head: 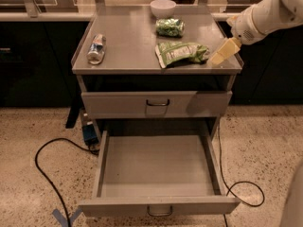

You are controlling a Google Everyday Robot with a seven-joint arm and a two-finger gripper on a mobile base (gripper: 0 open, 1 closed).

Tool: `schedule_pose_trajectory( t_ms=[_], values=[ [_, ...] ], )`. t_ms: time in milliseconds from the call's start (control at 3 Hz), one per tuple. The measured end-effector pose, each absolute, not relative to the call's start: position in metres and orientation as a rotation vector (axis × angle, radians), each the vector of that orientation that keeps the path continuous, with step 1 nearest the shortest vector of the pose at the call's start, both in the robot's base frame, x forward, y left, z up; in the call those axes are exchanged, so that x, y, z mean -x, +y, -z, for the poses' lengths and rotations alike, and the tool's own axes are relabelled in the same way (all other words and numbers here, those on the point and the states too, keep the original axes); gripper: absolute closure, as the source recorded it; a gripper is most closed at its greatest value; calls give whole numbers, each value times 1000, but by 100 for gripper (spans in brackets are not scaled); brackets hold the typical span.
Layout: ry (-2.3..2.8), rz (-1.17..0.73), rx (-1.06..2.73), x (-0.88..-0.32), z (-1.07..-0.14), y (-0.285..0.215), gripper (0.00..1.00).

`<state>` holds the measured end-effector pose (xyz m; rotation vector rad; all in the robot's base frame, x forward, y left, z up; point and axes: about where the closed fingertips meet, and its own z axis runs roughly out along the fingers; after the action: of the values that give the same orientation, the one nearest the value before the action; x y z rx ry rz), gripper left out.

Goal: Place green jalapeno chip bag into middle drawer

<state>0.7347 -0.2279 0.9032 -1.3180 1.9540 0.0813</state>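
The green jalapeno chip bag [181, 53] lies flat on the grey cabinet top [128, 46], near its front right edge, with the pale label panel up. The gripper [223, 53] hangs just beside the right end of the bag, tilted down to the left, and it is not possible to tell if it is open or closed. Below, the middle drawer [158, 167] is pulled out under the closed upper drawer [156, 104], while a smaller dark-green packet [169, 26], a white bowl [163, 6] and a lying can [96, 48] share the top.
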Motion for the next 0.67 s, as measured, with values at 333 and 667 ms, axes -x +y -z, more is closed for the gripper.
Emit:
schedule_pose_trajectory(
  t_ms=[333,667],
  values=[
    [1931,-168,1283,-757,-885,-216,0],
    [1904,-257,1334,-768,-866,-193,0]
  ],
)
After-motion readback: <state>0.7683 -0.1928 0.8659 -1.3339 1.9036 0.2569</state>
